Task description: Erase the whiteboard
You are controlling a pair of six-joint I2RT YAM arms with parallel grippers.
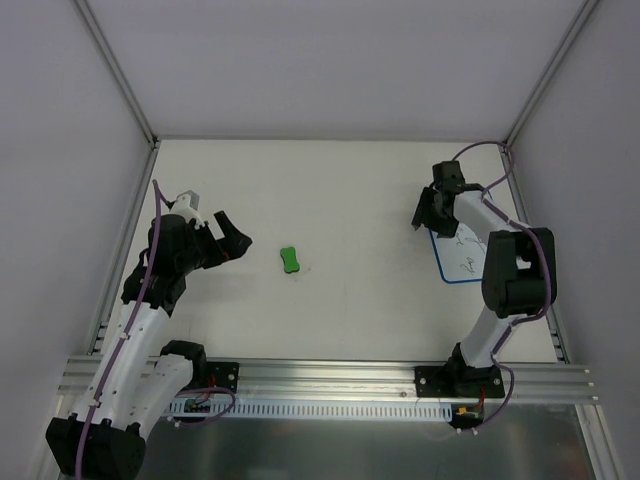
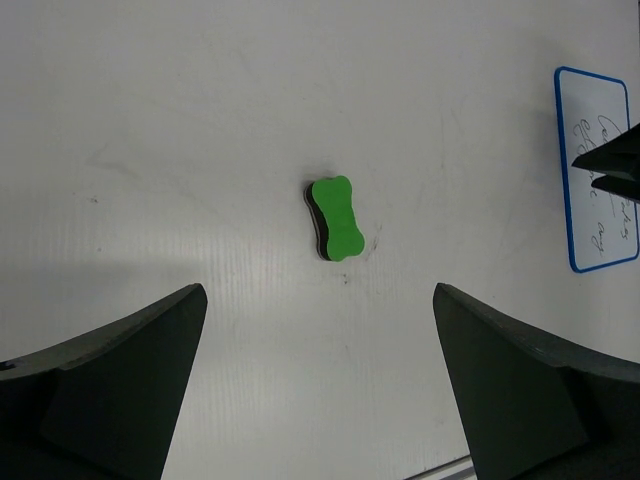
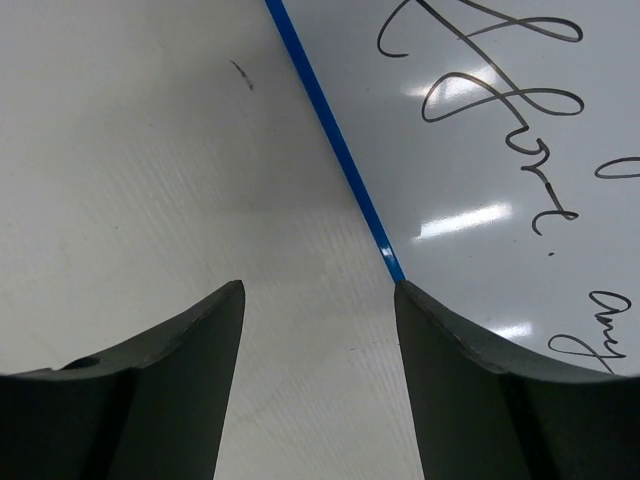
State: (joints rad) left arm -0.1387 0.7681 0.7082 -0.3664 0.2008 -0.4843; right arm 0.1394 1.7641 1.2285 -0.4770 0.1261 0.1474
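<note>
Whiteboard point(image 1: 460, 258) lies flat on the table point(image 1: 350, 190) at the right side, partly under the right arm, with dark handwriting on it. Right gripper point(image 3: 320, 285) is low over the board's blue left edge, jaws apart, gripping nothing. Left gripper point(image 2: 318, 295) hangs above the table, jaws wide apart; green eraser point(image 2: 335, 217) sits ahead of it, untouched, well apart from the board.

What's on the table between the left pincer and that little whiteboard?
Only a green eraser, close to the left pincer; the table from there to the whiteboard is bare. The top view shows it best.
</note>
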